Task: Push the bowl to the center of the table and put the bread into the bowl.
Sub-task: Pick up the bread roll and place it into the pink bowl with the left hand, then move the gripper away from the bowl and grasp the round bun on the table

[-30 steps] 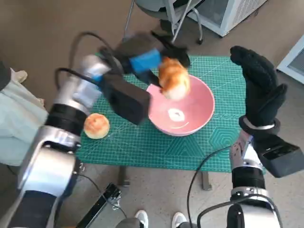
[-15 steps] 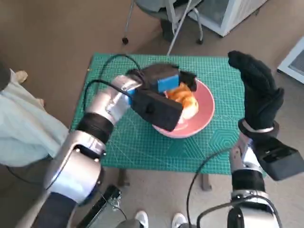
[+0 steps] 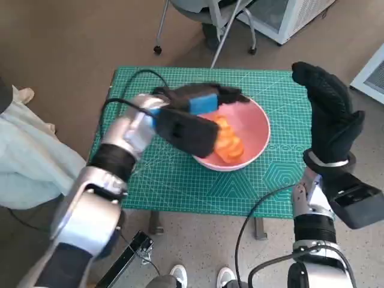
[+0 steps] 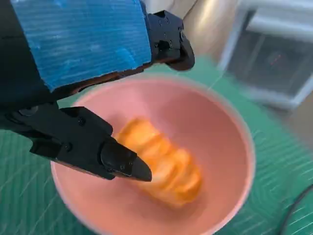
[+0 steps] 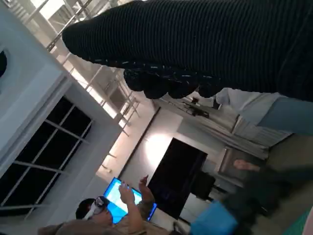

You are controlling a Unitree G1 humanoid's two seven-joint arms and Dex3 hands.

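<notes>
The pink bowl (image 3: 259,120) stands on the green mat of the table (image 3: 180,180), a little right of the middle. An orange-brown bread (image 3: 229,143) lies inside it, blurred. My left hand (image 3: 201,103) hovers over the bowl's left side with its fingers apart and nothing in them. In the left wrist view the bread (image 4: 164,166) sits in the bowl (image 4: 232,132) below the spread black fingers (image 4: 120,161), apart from them. My right hand (image 3: 330,114) is raised beside the table's right edge, fingers spread, holding nothing; its glove (image 5: 220,44) shows in the right wrist view.
A chair base (image 3: 210,21) and a white cabinet (image 3: 288,18) stand beyond the table. Pale cloth (image 3: 30,162) lies at the left. White shoes (image 3: 180,276) show near the front edge. A person (image 5: 112,215) appears in the right wrist view.
My left hand swung the bread over the bowl, lowered and let it go; the bread now lies in the bowl. The camera held still. My right hand stayed raised.
</notes>
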